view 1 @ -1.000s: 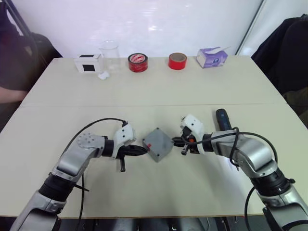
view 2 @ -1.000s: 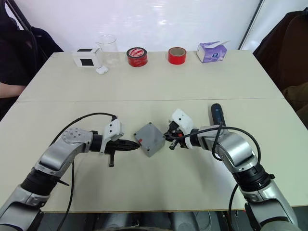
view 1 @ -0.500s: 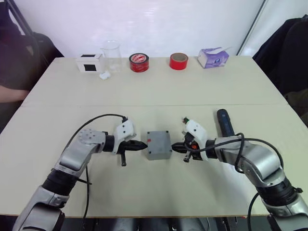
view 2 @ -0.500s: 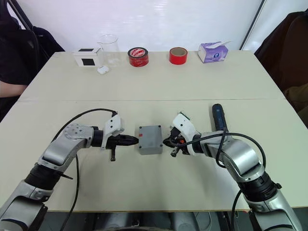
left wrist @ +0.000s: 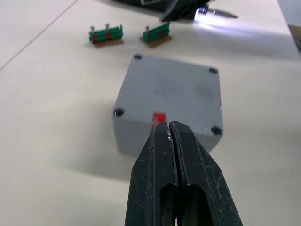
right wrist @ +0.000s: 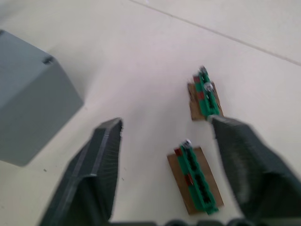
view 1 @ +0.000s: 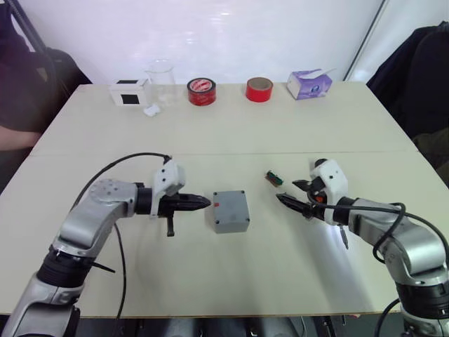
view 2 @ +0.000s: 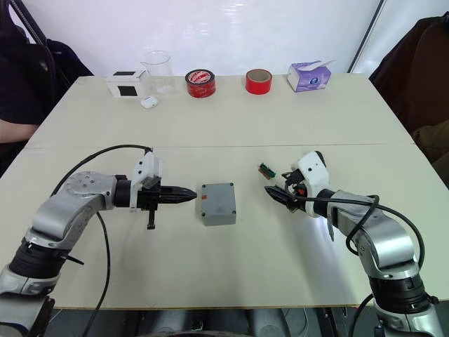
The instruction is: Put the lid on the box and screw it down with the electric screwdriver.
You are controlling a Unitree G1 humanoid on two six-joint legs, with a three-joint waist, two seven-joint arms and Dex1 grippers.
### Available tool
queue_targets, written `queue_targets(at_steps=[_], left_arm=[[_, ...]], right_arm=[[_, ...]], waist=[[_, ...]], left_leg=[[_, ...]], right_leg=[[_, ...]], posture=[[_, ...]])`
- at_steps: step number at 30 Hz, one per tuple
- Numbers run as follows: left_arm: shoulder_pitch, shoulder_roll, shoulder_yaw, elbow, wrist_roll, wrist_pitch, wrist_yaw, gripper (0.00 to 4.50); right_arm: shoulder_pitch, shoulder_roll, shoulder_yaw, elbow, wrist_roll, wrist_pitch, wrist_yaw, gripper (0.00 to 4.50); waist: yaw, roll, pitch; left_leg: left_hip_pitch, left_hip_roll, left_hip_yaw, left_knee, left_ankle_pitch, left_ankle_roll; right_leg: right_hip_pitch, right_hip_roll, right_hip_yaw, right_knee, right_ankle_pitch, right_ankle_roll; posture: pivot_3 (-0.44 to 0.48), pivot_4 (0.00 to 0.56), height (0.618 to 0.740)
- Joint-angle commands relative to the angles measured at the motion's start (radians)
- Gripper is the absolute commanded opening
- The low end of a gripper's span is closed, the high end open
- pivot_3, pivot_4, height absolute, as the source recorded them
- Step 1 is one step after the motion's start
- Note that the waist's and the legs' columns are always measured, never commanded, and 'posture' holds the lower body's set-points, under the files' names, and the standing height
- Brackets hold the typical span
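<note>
Your left end effector [view 1: 200, 203] has its two black fingers pressed together with nothing between them, tips pointing at the side of the box [view 1: 231, 210] that carries the red mark and stopping just short of it. The box sits near the middle of the front desk [view 1: 210, 281], square to you, with the lid [left wrist: 176, 92] lying flat on top of it; dark screw holes show at the lid's corners in the left wrist view.

Your right end effector [view 1: 289, 201] is spread wide and holds nothing. It hovers to the right of the box, well apart from it. In the right wrist view, two small green terminal pieces [right wrist: 197, 181] on brown backing lie on the desk between and just ahead of its fingers [right wrist: 94, 165].

The electric screwdriver [view 2: 330, 228] lies partly hidden under your right forearm, its thin metal bit and a glow of light showing beside the arm.

Along the far edge stand a white box [view 1: 129, 92], a clear beaker [view 1: 160, 76], two red tape rolls [view 1: 200, 91] and a purple tissue box [view 1: 309, 83].
</note>
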Motion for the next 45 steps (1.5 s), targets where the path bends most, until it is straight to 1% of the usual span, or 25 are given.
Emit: queue_targets(at_steps=[1,8,17,20,24,25,26,32,35,40,42,45], left_arm=[[-0.043,-0.01,0.025,-0.044,-0.031,0.011,0.019,0.0],[-0.073,-0.024,0.013,-0.053,-0.041,0.026,0.041,0.0],[-0.074,-0.025,0.013,-0.058,-0.041,0.032,0.062,0.0],[-0.072,-0.026,0.012,-0.061,-0.04,0.035,0.065,0.0],[-0.072,-0.027,0.012,-0.066,-0.039,0.036,0.069,0.0],[-0.071,-0.026,0.012,-0.068,-0.04,0.037,0.07,0.0],[-0.07,-0.025,0.013,-0.069,-0.041,0.038,0.071,0.0],[-0.068,-0.016,0.017,-0.07,-0.042,0.04,0.074,0.0],[-0.067,-0.012,0.019,-0.068,-0.04,0.04,0.076,0.0],[-0.058,-0.003,0.025,-0.067,-0.039,0.039,0.078,0.0],[-0.053,0.001,0.029,-0.066,-0.039,0.04,0.082,0.0],[-0.046,0.009,0.031,-0.063,-0.034,0.034,0.084,0.0]], right_arm=[[-0.017,0.023,-0.002,0.024,-0.006,-0.028,-0.007,3.14],[-0.038,0.041,0.015,0.085,-0.02,-0.042,0.003,3.14],[-0.047,0.046,0.022,0.094,-0.014,-0.047,0.015,3.14],[-0.048,0.049,0.021,0.095,-0.014,-0.047,0.018,2.52],[-0.048,0.049,0.024,0.102,-0.019,-0.051,0.021,0.82],[-0.047,0.049,0.024,0.103,-0.02,-0.053,0.022,0.33],[-0.046,0.049,0.024,0.103,-0.02,-0.053,0.022,0.14],[-0.057,0.032,0.013,0.088,-0.028,-0.044,0.012,0.14],[-0.078,0.021,-0.014,0.058,-0.007,-0.014,0.007,0.14],[-0.149,-0.011,-0.051,-0.044,0.093,0.119,0.035,0.14],[-0.194,-0.021,-0.03,-0.086,0.135,0.182,0.049,0.14],[-0.269,0.009,0.002,-0.115,0.188,0.27,0.035,0.14]], waist=[[0.0,0.0,0.0],[-0.001,0.0,0.0],[-0.001,0.0,0.0],[0.0,0.0,0.0],[-0.001,0.0,0.0],[0.0,0.0,0.0],[-0.001,0.0,0.0],[0.0,0.0,0.0],[-0.001,0.0,0.0],[-0.002,0.0,0.0],[-0.002,0.0,0.0],[-0.002,0.0,0.0]], left_leg=[[0.0,0.0,0.0,0.0,0.0,0.0],[0.0,0.0,0.0,0.0,0.0,-0.001],[0.0,0.0,0.0,0.0,0.001,-0.001],[0.0,0.0,0.0,0.0,0.001,-0.001],[0.0,0.0,0.0,0.0,0.001,-0.001],[0.0,0.0,0.0,0.0,0.001,-0.001],[0.0,0.0,0.0,0.0,0.001,-0.001],[0.0,0.0,0.0,0.0,0.001,-0.001],[0.0,0.0,0.0,0.0,0.001,-0.001],[0.0,0.0,0.0,0.0,0.001,-0.001],[0.0,0.0,0.0,0.0,0.001,-0.001],[0.0,0.001,-0.001,0.0,0.001,-0.001]], right_leg=[[0.0,0.0,0.0,0.0,0.0,0.0],[0.0,0.001,0.0,0.0,0.0,0.0],[0.0,0.0,0.0,0.0,0.0,0.0],[0.0,0.0,0.0,0.0,0.0,0.0],[0.0,0.0,0.0,0.0,0.0,0.0],[0.0,0.0,0.0,0.0,0.0,0.0],[0.0,0.0,0.0,0.0,0.0,0.0],[0.0,0.0,0.0,0.0,0.0,0.0],[0.0,0.0,0.0,0.0,0.0,0.0],[0.0,0.0,0.0,0.0,0.0,0.0],[0.0,0.001,0.0,0.001,0.0,0.0],[0.0,0.001,0.0,0.0,0.0,0.0]], posture=[[0.0,0.15,0.74],[0.0,0.15,0.74],[0.0,0.15,0.74],[0.0,0.15,0.74],[0.0,0.15,0.74],[0.0,0.15,0.74],[0.0,0.15,0.74],[0.0,0.15,0.74],[0.0,0.15,0.74],[0.0,0.15,0.74],[0.0,0.15,0.74],[0.0,0.15,0.74]])
